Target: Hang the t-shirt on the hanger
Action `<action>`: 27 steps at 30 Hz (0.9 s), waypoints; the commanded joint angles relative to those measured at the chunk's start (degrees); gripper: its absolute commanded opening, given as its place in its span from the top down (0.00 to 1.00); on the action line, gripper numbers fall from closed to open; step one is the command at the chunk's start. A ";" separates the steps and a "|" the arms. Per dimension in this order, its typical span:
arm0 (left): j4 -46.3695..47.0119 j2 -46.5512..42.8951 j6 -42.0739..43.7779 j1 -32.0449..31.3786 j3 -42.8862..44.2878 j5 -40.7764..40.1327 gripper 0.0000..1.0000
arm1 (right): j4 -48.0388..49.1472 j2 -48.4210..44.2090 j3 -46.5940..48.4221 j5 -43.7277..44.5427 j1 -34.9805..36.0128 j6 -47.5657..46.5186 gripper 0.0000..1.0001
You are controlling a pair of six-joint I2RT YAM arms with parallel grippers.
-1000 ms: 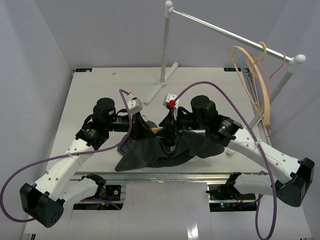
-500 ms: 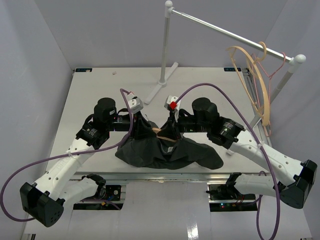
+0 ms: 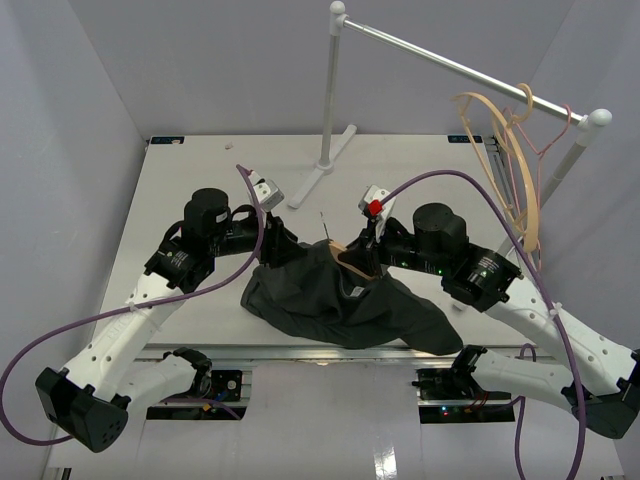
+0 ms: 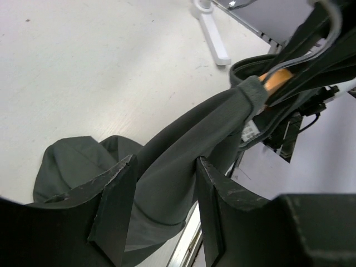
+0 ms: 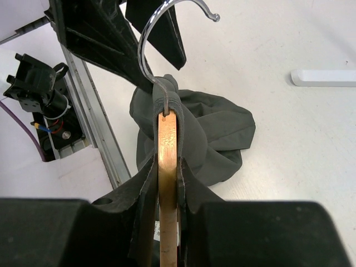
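At centre frame of the overhead view, items by size:

1. Desk: pale and flat, it carries the work. A garment rail crosses the upper right.
2. The t-shirt: dark charcoal. It is bunched low and centre, with the lower part heaped on the desk and the upper part lifted toward the two claws. In the left wrist view a thick fold runs from lower left up to the collar at upper right.
3. The hanger: tan wood, seen edge-on at centre of the right wrist view. It sits inside the shirt, with the collar gathered round its top.
4. Right claw: clamped on the hanger's wooden body, with shirt fabric beside the fingers.
5. Left claw: part open, with the fold of shirt between its fingers.
6. Hook: thin metal, standing clear above the collar.

Step in hand, as judged: dressing the hanger. The neck is already threaded and the shoulders are not yet seated.

The next move calls for the right claw to hold the hanger steady. The left claw should draw the fabric outward and down along one arm of the hanger without dragging the collar off the hook.
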 commanded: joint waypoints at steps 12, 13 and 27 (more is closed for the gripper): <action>-3.86 -0.42 1.93 0.12 0.33 -7.60 1.00 | 1.40 -3.43 0.57 4.02 -0.30 1.70 0.92; -3.83 -0.61 1.66 0.12 0.45 -8.83 1.00 | 1.32 -3.43 0.38 4.37 -0.34 1.58 0.92; -4.93 2.63 -3.03 0.12 5.02 -34.01 1.00 | 1.63 -6.67 -3.30 3.82 -0.52 0.73 0.92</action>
